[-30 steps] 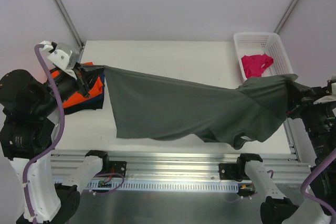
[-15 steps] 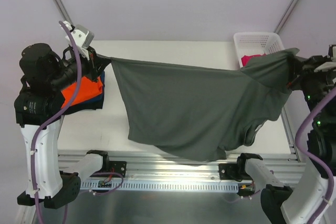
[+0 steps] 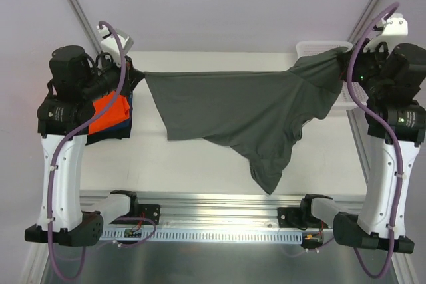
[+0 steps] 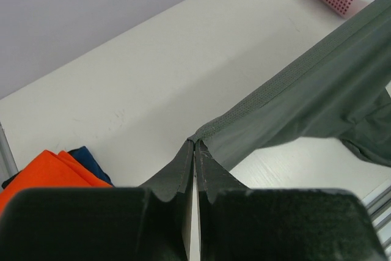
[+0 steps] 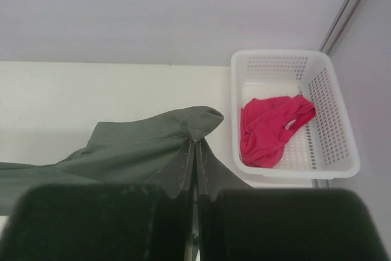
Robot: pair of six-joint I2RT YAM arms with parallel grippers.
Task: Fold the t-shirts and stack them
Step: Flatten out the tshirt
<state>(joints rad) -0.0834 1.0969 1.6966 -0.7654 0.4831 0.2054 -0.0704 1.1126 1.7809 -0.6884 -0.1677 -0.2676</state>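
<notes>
Holding dark grey soft cloth t-shirt [image 3: 239, 108] stretched above white table [image 3: 200, 164]; my left gripper [image 4: 195, 145] and right gripper [image 5: 195, 143] clench opposite ends.

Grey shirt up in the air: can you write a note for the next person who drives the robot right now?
Left fingers: shut on one end of the grey t-shirt.
Right fingers: shut on its other end.
Grey t-shirt: stretched between the arms above the table, middle hanging down, unfolded.
Done: orange t-shirt lies folded on a navy t-shirt at the table's left.
Left to do: lay down and fold the grey one, then stack it. The pink t-shirt lies crumpled in the basket, far right.
</notes>
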